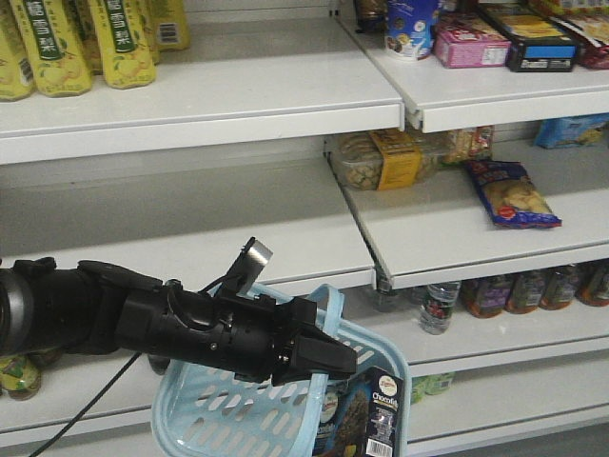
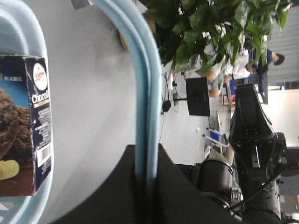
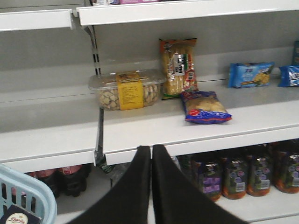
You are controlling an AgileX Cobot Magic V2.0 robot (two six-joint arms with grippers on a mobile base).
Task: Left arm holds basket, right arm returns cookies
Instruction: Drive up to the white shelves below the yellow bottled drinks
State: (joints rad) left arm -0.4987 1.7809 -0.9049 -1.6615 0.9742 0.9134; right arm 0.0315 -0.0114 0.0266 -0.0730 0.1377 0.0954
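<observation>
The left arm (image 1: 143, 319) reaches in from the left of the front view, and my left gripper (image 1: 328, 360) is shut on the pale blue loop handle (image 2: 142, 93) of the light blue basket (image 1: 205, 419), holding it in front of the lower shelves. The navy cookies box (image 1: 373, 414) stands upright in the basket's right end; it also shows in the left wrist view (image 2: 25, 123). My right gripper (image 3: 151, 150) is shut and empty, its fingertips pressed together before the middle shelf's front edge. The basket's corner (image 3: 23, 189) shows at its lower left. The right arm is not in the front view.
White shelves (image 1: 285, 114) hold yellow drinks (image 1: 86, 43) at top left, a clear cookie tub (image 3: 126, 88), an upright snack pack (image 3: 178, 65), a blue-red snack bag (image 3: 204, 107) and blue packets (image 3: 250, 74). Bottles (image 3: 233, 175) line the shelf below.
</observation>
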